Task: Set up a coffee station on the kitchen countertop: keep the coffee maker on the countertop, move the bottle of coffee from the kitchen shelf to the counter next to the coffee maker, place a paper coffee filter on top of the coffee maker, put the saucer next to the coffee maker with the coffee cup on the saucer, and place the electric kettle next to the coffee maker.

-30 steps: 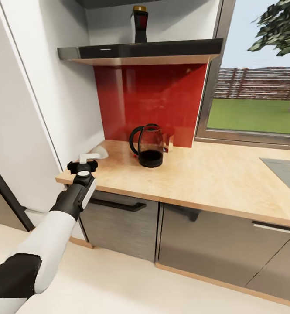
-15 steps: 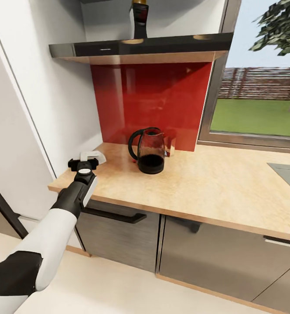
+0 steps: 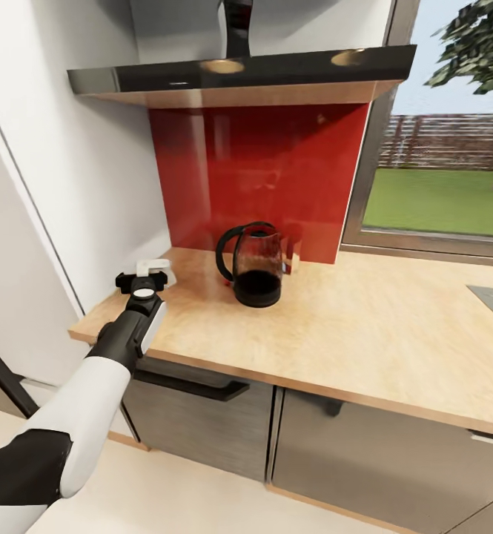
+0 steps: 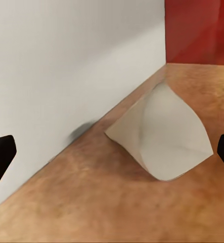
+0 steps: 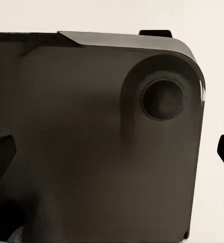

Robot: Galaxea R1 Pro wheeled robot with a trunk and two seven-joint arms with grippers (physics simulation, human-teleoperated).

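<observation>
- The kitchen countertop (image 3: 365,326) is stretching rightward, its far right end cut off.
- One electric kettle (image 3: 253,263) is standing near the red backsplash (image 3: 268,170), well right of the left gripper (image 3: 144,276).
- The left gripper is hovering at the counter's left corner, fingers spread apart; one paper coffee filter (image 4: 162,134) is lying just beyond them, beside the white wall (image 4: 66,66).
- The bottle of coffee (image 3: 236,28) is sitting on the shelf (image 3: 239,74), its top cut off.
- The right gripper (image 5: 112,152) is facing a dark housing (image 5: 91,142), fingertips wide apart.

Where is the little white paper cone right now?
The paper coffee filter lies on the kitchen countertop near the white wall, in the corner by the red backsplash, just ahead of the left gripper.
</observation>
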